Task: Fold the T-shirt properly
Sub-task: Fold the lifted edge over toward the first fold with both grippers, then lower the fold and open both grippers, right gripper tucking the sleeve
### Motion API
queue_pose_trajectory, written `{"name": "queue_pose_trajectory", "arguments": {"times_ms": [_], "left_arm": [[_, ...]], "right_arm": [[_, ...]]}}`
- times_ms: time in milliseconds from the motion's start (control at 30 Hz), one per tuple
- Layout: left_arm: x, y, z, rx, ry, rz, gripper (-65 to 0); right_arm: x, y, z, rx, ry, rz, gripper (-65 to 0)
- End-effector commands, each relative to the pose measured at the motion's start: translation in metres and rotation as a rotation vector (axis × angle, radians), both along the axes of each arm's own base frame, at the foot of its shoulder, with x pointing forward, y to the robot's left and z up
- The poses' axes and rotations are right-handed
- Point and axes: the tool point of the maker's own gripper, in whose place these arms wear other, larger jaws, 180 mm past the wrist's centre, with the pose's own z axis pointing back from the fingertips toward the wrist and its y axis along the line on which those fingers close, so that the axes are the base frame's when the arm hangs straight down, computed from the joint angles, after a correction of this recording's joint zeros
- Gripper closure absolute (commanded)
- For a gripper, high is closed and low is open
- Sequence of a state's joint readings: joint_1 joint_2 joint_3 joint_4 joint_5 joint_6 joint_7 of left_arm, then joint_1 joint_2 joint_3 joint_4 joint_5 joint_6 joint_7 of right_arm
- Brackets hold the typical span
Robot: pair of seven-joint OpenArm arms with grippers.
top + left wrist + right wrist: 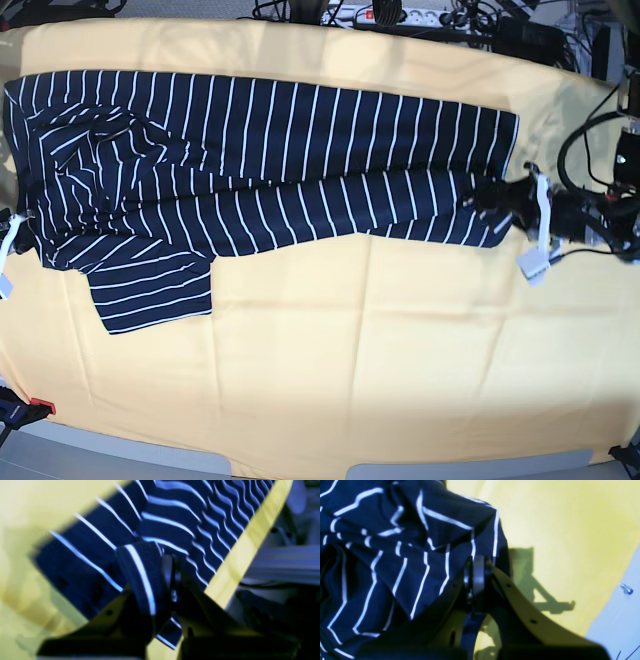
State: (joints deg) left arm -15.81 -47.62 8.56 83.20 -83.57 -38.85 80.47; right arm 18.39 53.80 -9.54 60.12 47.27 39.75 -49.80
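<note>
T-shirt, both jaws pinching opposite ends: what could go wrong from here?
1. The left gripper holds only a small bunched fold of the T-shirt; it may slip under tension.
2. The right gripper pinches crumpled layers near the edge, so wrinkles at that end could get folded in.
3. One sleeve sticks out toward the front over the yellow cloth; it may trail and leave the fold uneven.
</note>
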Motion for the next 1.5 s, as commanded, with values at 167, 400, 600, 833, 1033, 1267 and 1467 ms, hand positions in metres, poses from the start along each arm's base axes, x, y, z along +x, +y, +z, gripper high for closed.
{"name": "queue_pose_trajectory", "arguments": {"times_ms": [167, 400, 600, 833, 1033, 1267, 1467], "left_arm": [[0.0, -0.002, 0.013, -0.014, -0.047, -0.028, 0.0], [-0.001, -0.002, 0.012, -0.014, -0.044, -0.028, -32.7], [0.003, 0.006, -0.001, 0.041, -0.067, 0.009, -35.4], [0.017, 0.024, -0.019, 0.157, -0.121, 0.09, -35.4], [0.022, 0.043, -0.03, 0.271, -0.115, 0.145, -35.4], [0.022, 0.045, -0.031, 0.285, -0.116, 0.148, -35.4], [0.024, 0.044, -0.03, 0.277, -0.123, 0.152, -35.4]], "right_arm": [[0.01, -0.009, 0.023, -0.009, -0.059, -0.004, 0.0], [0.034, 0.007, 0.05, 0.102, -0.167, -0.009, -35.3], [0.06, 0.037, 0.066, 0.205, -0.262, 0.012, -43.7], [0.083, 0.068, 0.023, 0.099, -0.276, 0.013, -43.7], [0.091, 0.074, 0.001, 0.007, -0.274, -0.039, -43.7], [0.094, 0.069, -0.019, 0.015, -0.267, -0.177, -43.7], [0.09, 0.089, -0.044, 0.095, -0.24, -0.141, -43.7]]}}
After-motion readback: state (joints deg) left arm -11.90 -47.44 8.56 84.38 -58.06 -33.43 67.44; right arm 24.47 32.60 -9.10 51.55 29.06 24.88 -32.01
